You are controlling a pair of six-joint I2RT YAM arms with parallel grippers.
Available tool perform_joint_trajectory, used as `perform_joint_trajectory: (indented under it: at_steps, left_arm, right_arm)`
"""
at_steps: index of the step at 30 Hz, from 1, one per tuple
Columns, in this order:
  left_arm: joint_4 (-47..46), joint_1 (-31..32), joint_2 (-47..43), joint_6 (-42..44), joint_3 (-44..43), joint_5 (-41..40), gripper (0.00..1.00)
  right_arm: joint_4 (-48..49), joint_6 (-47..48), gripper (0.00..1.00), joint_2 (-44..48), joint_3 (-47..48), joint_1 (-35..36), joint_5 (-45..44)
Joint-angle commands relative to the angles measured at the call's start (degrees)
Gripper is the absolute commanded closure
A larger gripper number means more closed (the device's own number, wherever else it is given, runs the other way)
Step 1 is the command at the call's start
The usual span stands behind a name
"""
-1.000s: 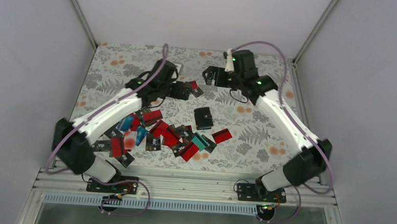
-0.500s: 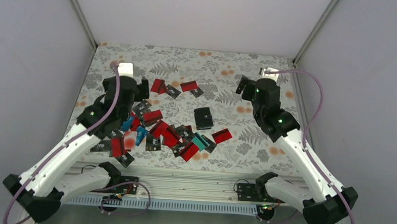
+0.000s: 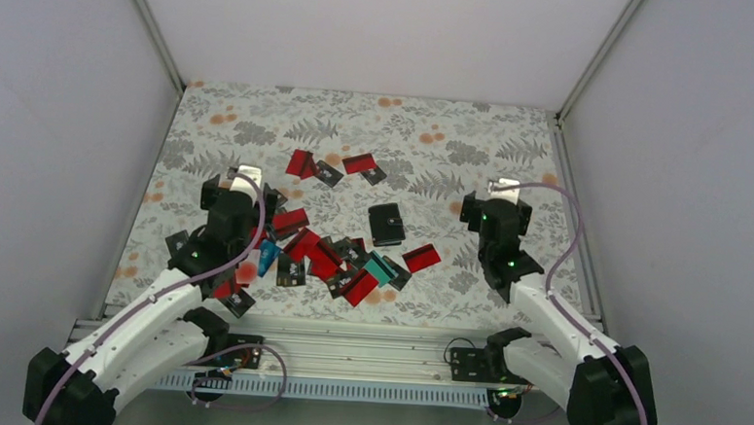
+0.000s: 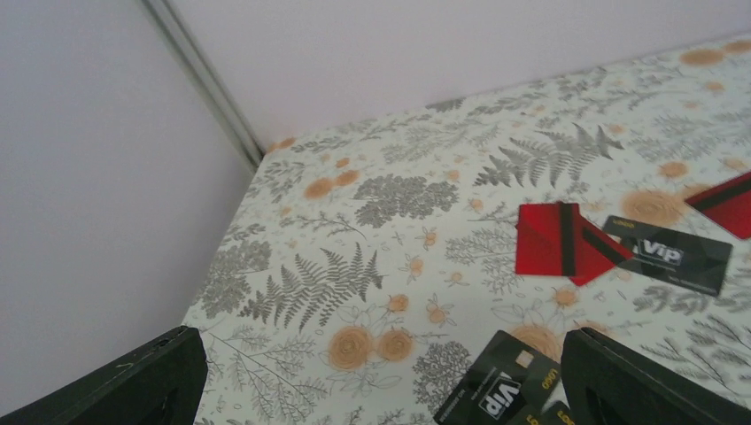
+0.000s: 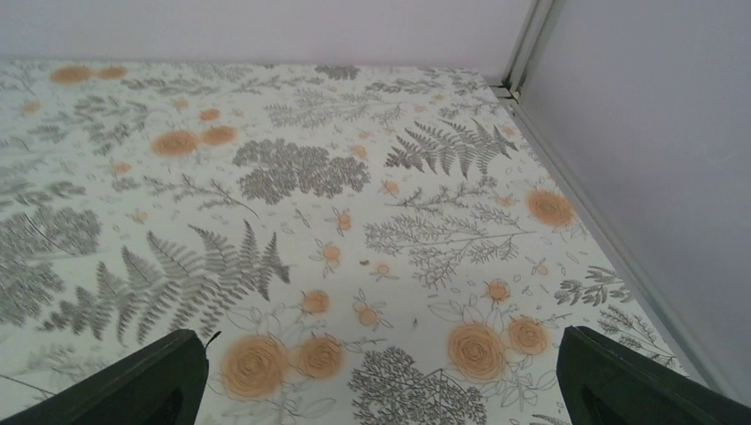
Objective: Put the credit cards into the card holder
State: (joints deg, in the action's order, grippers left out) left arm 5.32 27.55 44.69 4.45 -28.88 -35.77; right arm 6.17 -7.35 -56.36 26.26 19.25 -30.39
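Your left pincer (image 4: 381, 390) and right pincer (image 5: 381, 381) both gaped wide, empty. You probably needed the right to pin the card holder (image 3: 386, 223), at 2 o'clock of the cards (image 3: 322, 258), first.

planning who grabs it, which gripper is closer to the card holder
Right. The right gripper is to the right of the card holder; the left gripper is farther off on its left, past the cards.

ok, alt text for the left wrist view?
The left gripper hangs open over the floral table, holding nothing. Ahead lie overlapping red cards touching a black VIP card, with another black VIP card nearer and white walls behind.
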Motion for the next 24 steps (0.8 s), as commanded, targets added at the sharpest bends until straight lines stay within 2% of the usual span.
perform_joint_trajectory:
  at_steps: [1,5,9,15,20,24]
  left_arm:
    - [-14.79,-3.74,-0.38,0.7,4.92,-0.34,0.0]
    - [-24.18,-8.87,2.71,-3.94,10.81,-1.62,0.0]
    - [-34.67,-11.58,8.87,-4.24,15.46,-1.6,0.0]
    - [-52.79,-16.2,18.79,-3.49,20.83,11.51,0.0]
    - [-62.43,-20.33,27.48,0.59,18.31,19.25,0.0]
    - [-66.51,-23.69,33.47,1.74,15.4,25.28,0.0]
  right_arm:
    - [15.27,4.61,0.0,0.76,-5.44,-4.49,5.47]
    - [22.94,3.29,0.0,-2.06,-8.97,-8.55,9.64]
    - [33.26,4.53,0.0,-9.86,-10.59,-11.62,13.44]
    - [44.43,5.78,0.0,-19.01,-9.43,-16.81,23.0]
    - [49.91,5.53,0.0,-25.42,-6.53,-19.16,29.39]
    - [53.63,6.12,0.0,-29.41,-6.5,-20.15,33.47]
